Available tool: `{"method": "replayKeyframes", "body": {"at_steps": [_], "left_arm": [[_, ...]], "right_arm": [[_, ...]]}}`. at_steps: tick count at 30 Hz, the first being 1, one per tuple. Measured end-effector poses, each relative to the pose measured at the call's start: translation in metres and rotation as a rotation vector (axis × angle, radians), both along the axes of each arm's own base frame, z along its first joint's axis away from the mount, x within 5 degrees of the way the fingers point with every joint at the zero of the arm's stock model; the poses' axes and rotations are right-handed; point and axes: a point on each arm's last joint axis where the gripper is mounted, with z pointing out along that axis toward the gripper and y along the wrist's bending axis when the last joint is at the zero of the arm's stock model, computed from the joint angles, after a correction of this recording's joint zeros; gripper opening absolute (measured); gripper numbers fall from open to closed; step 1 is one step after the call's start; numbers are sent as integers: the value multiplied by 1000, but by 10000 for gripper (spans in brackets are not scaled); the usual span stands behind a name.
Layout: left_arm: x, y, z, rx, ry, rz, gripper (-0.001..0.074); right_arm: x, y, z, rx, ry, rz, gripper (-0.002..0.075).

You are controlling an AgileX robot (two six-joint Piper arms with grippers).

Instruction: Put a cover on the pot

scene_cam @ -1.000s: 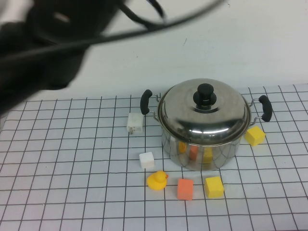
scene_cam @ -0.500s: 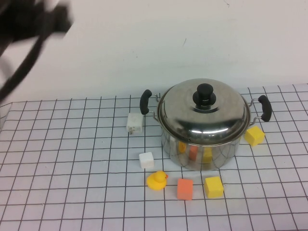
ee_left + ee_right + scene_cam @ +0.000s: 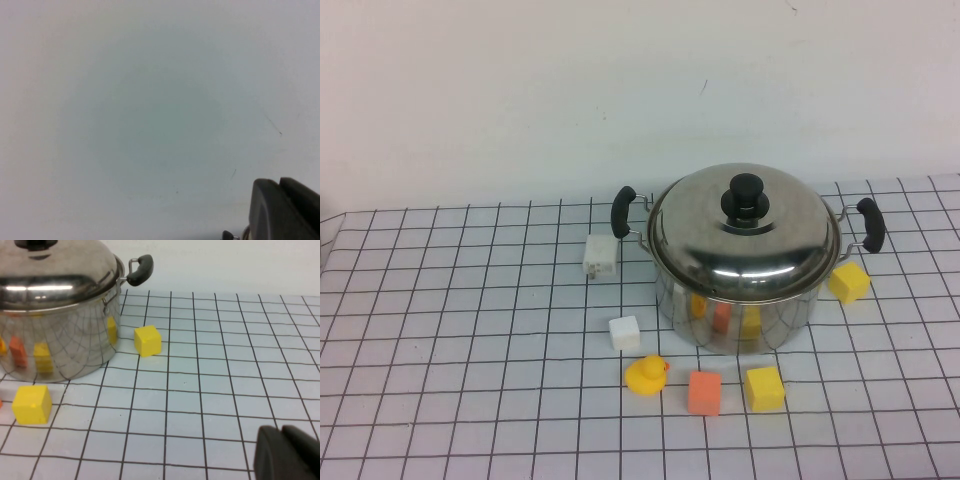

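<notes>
1. At the corner of the left wrist view, only a dark piece of the left gripper (image 3: 285, 210) shows, set against a blank pale wall; whether it is spread or closed cannot be told, and nothing is seen in its hold.
2. Low over the gridded table (image 3: 240, 365), the right gripper (image 3: 290, 452) shows as a dark edge in its own wrist view, well apart from the pot; its opening cannot be told either, and nothing is seen in it.
3. Neither gripper appears in the high view.
4. The pot (image 3: 740, 305) stands upright toward the far side of the table, a little to the right of centre, with its domed lid (image 3: 745, 235) seated on top, black knob up.
5. Near the pot's front lie a yellow duck (image 3: 646, 375), an orange block (image 3: 705, 392) and a yellow block (image 3: 765, 388).
6. A second yellow block (image 3: 849, 283) sits just beside the pot's right side.
7. On the pot's left are a white cube (image 3: 624, 332) and a white plug-like piece (image 3: 600, 257).
</notes>
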Motion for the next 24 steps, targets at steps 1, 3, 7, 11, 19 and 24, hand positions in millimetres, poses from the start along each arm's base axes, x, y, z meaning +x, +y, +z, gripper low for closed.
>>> {"method": "replayKeyframes", "body": {"at_steps": [1, 3, 7, 11, 19, 24], "left_arm": [[-5, 4, -5, -6, -6, 5, 0], [-13, 12, -14, -21, -16, 27, 0], [-28, 31, -30, -52, -31, 100, 0], [-43, 53, -41, -115, -49, 206, 0], [-53, 70, -49, -10, -58, 307, 0], [-53, 73, -51, 6, -45, 338, 0]], "right_arm": [[0, 0, 0, 0, 0, 0, 9], [0, 0, 0, 0, 0, 0, 9], [0, 0, 0, 0, 0, 0, 9], [0, 0, 0, 0, 0, 0, 9], [0, 0, 0, 0, 0, 0, 9], [0, 0, 0, 0, 0, 0, 9]]}}
